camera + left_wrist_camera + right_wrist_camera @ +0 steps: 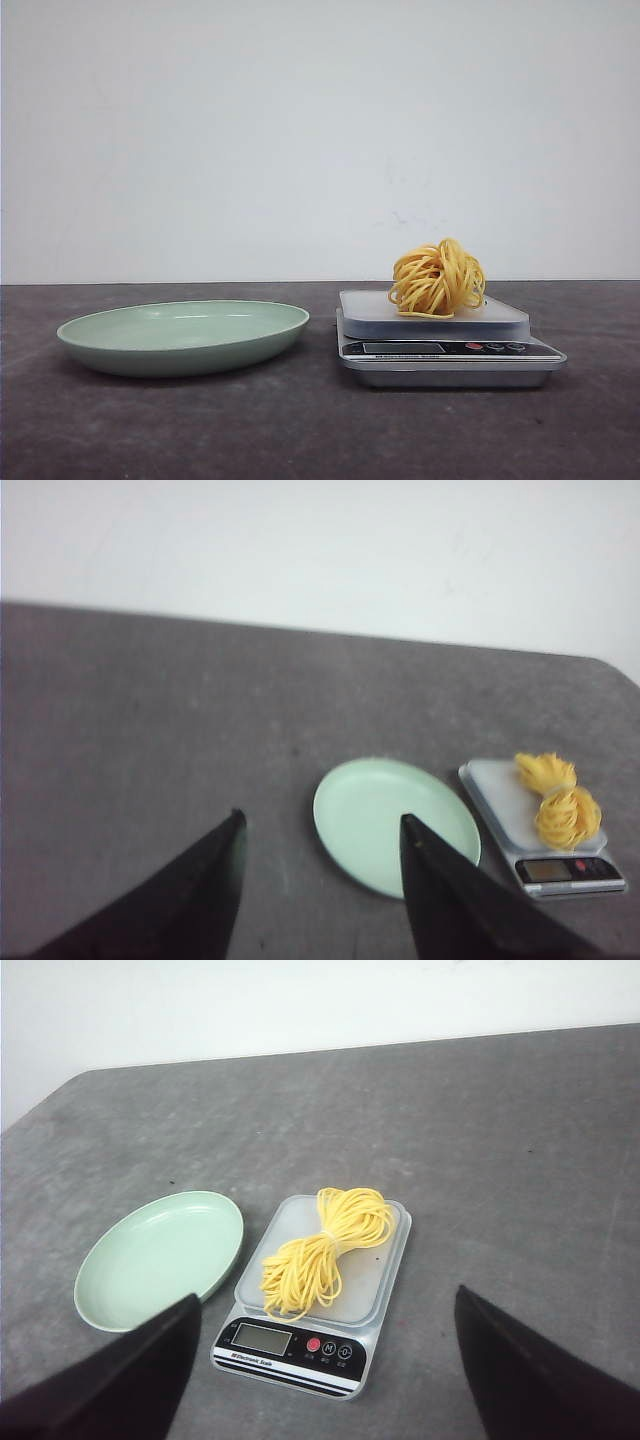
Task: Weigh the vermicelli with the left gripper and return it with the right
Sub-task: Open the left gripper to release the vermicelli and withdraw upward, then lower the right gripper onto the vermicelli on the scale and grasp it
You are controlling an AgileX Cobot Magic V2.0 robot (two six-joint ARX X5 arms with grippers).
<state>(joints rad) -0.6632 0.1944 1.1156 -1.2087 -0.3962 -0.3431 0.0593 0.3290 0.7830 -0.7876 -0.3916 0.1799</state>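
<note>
We see a bundle of yellow vermicelli [437, 278] lying on the pale platform of a small silver digital kitchen scale [447, 350], which stands on the dark grey speckled table [300, 430] right of centre. From the right wrist view the vermicelli [322, 1246] is a looped skein stretched across the weighing platform, reaching from its far right corner towards its near left edge, all of it within the platform of the scale [300, 1350]. The display faces the near side (its reading is too small for us to make out).

Just left of the scale sits a shallow, pale green round plate [120, 355], holding nothing; the two stand close together but apart.

The left gripper [320, 830] hangs above the table, well away from the plate [345, 825], its dark tapered fingers spread and holding nothing. The right gripper [325, 1315] is held up well back from the scale, its fingers likewise wide apart and clear of the vermicelli.
</note>
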